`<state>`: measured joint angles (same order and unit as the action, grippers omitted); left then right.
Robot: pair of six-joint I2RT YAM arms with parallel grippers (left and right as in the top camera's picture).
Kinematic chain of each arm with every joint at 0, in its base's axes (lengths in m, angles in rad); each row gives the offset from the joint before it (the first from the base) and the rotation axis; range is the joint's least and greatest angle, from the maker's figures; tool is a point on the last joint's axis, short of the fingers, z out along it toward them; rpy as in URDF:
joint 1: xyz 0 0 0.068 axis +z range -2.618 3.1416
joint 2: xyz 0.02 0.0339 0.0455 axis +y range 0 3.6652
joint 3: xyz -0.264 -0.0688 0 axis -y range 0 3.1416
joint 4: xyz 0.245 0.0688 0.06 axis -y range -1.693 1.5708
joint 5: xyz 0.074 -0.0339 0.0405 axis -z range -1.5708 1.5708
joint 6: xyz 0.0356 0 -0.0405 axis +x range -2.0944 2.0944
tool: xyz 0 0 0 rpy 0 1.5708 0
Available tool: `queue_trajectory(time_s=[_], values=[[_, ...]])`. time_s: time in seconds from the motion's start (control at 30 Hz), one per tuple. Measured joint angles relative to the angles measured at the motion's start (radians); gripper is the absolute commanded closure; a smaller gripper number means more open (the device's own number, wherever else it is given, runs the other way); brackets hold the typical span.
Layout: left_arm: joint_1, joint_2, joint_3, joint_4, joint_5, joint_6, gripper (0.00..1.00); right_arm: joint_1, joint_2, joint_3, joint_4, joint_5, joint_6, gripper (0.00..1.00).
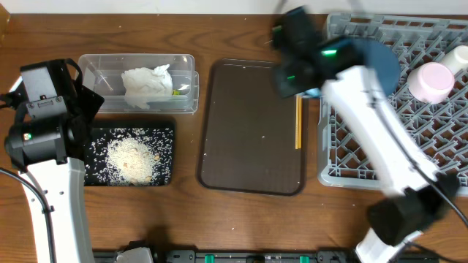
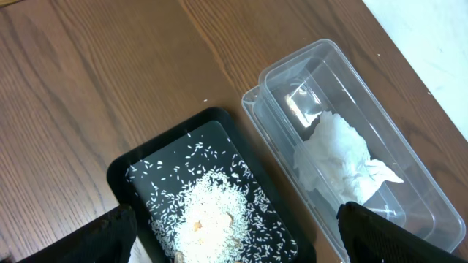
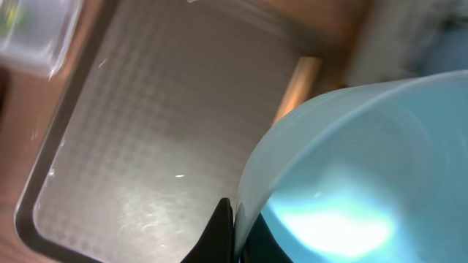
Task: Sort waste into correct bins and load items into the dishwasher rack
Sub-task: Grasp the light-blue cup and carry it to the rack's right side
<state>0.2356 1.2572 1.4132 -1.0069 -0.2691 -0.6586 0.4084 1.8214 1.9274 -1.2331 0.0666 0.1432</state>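
My right gripper (image 3: 235, 226) is shut on the rim of the small light-blue bowl (image 3: 351, 168), held over the right edge of the brown serving tray (image 1: 252, 128). The chopsticks (image 1: 298, 123) lie along that edge. The grey dishwasher rack (image 1: 409, 146) holds the dark-blue bowl (image 1: 380, 62) and the white-pinkish bowl (image 1: 431, 82). My left gripper (image 2: 234, 248) is open above the black tray (image 2: 131, 172), which holds rice (image 2: 212, 215). The clear tub (image 2: 409, 153) holds the white napkin (image 2: 340, 157); a bit of wrapper (image 1: 175, 91) shows beside it.
The brown serving tray lies between the bins and the rack, with a few rice grains on it. Bare wooden table (image 1: 175, 219) runs along the front edge. The right arm (image 1: 380, 139) crosses over the rack's left side.
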Motion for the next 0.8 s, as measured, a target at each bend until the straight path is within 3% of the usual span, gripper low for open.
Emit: queue_trajectory(time_s=[0.43, 0.8], values=[[0.000, 0.000, 0.000, 0.000, 0.000, 0.000, 0.10, -0.599, -0.134, -0.021, -0.060, -0.106, 0.108, 0.99], [0.000, 0.000, 0.000, 0.000, 0.000, 0.000, 0.10, -0.851, -0.139, -0.392, 0.413, -0.558, -0.018, 0.99]])
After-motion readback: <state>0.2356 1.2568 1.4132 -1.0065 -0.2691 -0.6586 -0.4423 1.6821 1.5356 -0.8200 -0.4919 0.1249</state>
